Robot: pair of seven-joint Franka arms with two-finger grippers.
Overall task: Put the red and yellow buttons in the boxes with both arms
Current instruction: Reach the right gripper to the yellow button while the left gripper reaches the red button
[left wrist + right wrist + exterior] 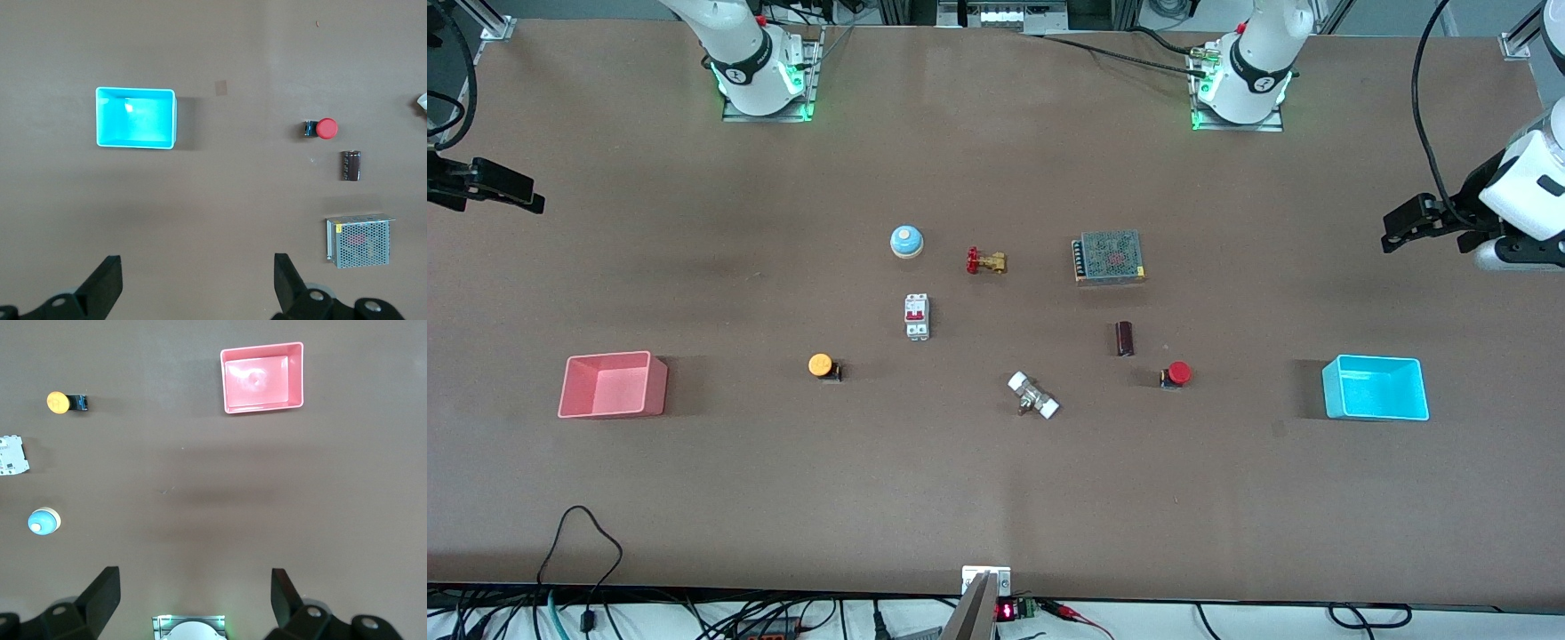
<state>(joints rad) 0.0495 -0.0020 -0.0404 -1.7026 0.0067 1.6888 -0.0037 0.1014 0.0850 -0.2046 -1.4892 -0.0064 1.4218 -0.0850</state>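
Observation:
The yellow button (819,364) lies on the table between the pink-red box (612,385) and the table's middle. The red button (1178,373) lies toward the cyan box (1375,388). Both boxes are empty. My left gripper (1394,229) is open and empty, high over bare table at the left arm's end. Its wrist view shows its open jaws (198,280), the cyan box (135,120) and the red button (326,129). My right gripper (523,197) is open and empty, high over the right arm's end. Its wrist view shows its jaws (197,597), the pink-red box (261,377) and the yellow button (58,403).
Between the buttons lie a blue-and-white bell (906,241), a red-handled brass valve (985,262), a white circuit breaker (917,316), a meshed power supply (1110,257), a dark cylinder (1125,338) and a white-ended fitting (1033,396).

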